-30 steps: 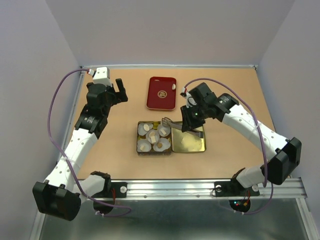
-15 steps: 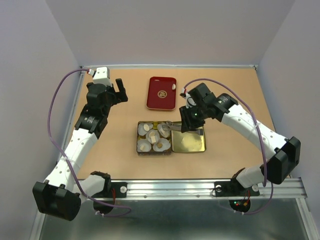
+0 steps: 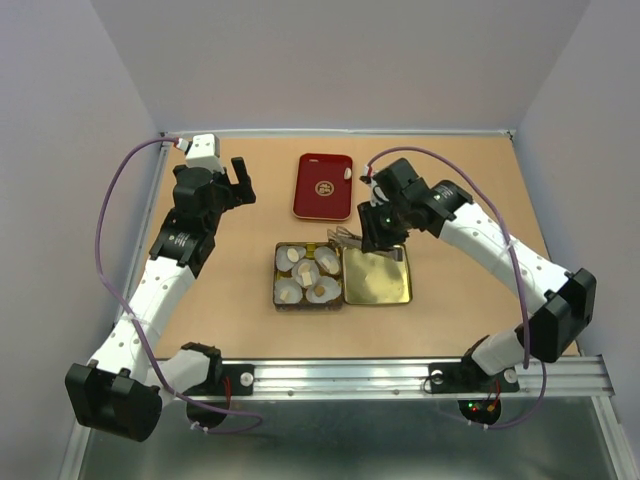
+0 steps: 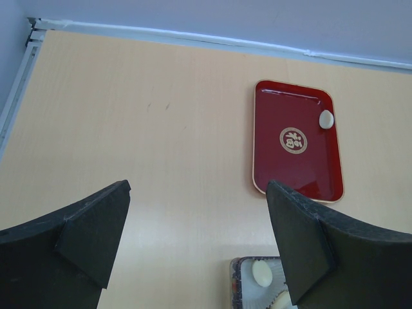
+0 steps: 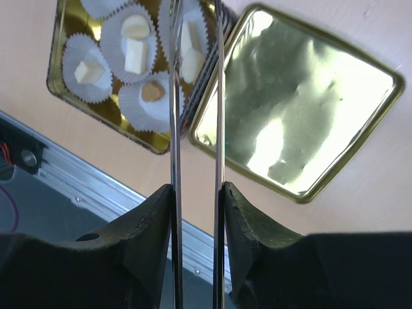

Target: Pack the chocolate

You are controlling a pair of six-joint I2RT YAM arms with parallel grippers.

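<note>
Several chocolate pieces lie in white paper cups inside an open gold tin. In the right wrist view they show as cream blocks and a brown round one. One cream piece lies on the red tray; it also shows in the left wrist view. My right gripper holds long metal tweezers, whose tips point over the tin's back right corner. The tips run off the top of the right wrist view. My left gripper is open and empty, far left of the tray.
The tin's gold lid lies face up against the tin's right side. The red tray lies behind the tin. A metal rail runs along the table's near edge. White walls close in the back and sides.
My right gripper has moved slightly back towards the red tray. The tweezers' tips have drawn from over the tin's cups to its back right corner. The left arm has not moved.
</note>
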